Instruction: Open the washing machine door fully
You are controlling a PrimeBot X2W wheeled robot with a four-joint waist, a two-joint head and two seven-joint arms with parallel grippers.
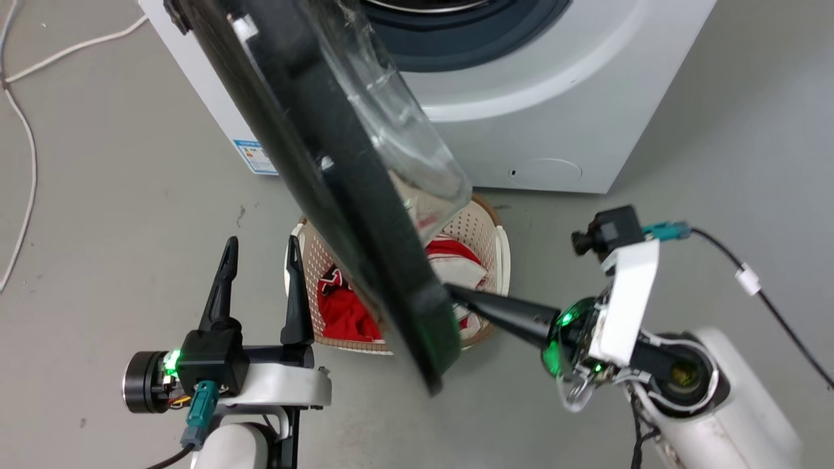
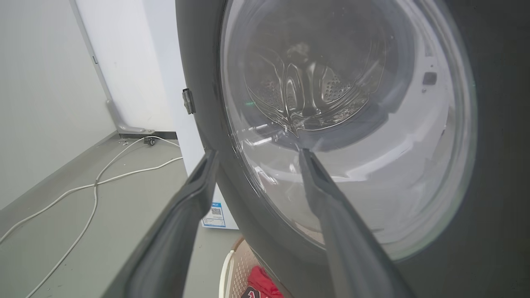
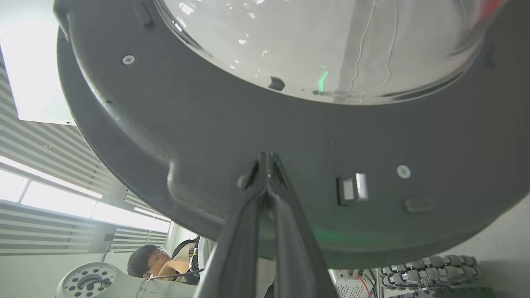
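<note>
The washing machine door (image 1: pixel 345 215) is seen swung away from the white washing machine (image 1: pixel 554 117), standing edge-on in the head view as a dark diagonal band from the machine's upper left corner down toward the robot. Its bulging glass bowl (image 1: pixel 417 143) is turned toward the machine's opening. The right end effector (image 1: pixel 456 294) is clenched with nothing between its fingers, and in the right wrist view its joined tips (image 3: pixel 268 159) are pressed against the dark inner rim of the door, beside the small metal latch (image 3: pixel 352 188). The left end effector (image 1: pixel 259 267) is released, its fingers spread wide, and is held on the door's outer side, apart from it in the head view. Through the glass in the left wrist view the perforated steel drum (image 2: pixel 306 95) can be made out. A pale laundry basket (image 1: pixel 500 244) holding red and white clothes (image 1: pixel 342 316) is placed on the grey floor (image 1: pixel 130 208) beneath the door. White cables (image 1: pixel 29 143) are laid across the floor at the left.
</note>
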